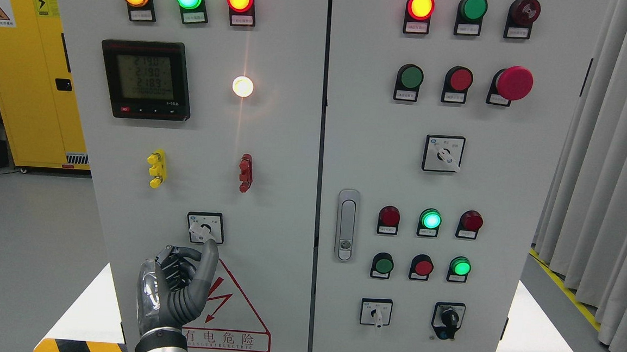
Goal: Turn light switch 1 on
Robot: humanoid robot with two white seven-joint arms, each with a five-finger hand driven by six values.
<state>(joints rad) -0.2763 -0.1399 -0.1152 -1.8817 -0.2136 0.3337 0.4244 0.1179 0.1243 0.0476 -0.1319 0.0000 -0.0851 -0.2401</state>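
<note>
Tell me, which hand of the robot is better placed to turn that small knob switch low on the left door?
The left hand. It is raised just below the rotary switch, one finger reaching up to its white handle. No right hand shows in the head view.

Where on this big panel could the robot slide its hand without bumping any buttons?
Bare gray shows between the yellow terminal and the red terminal, and left of the door handle. The right door's button rows are crowded. The left hand already reaches the rotary switch, one finger up at its knob.
</note>
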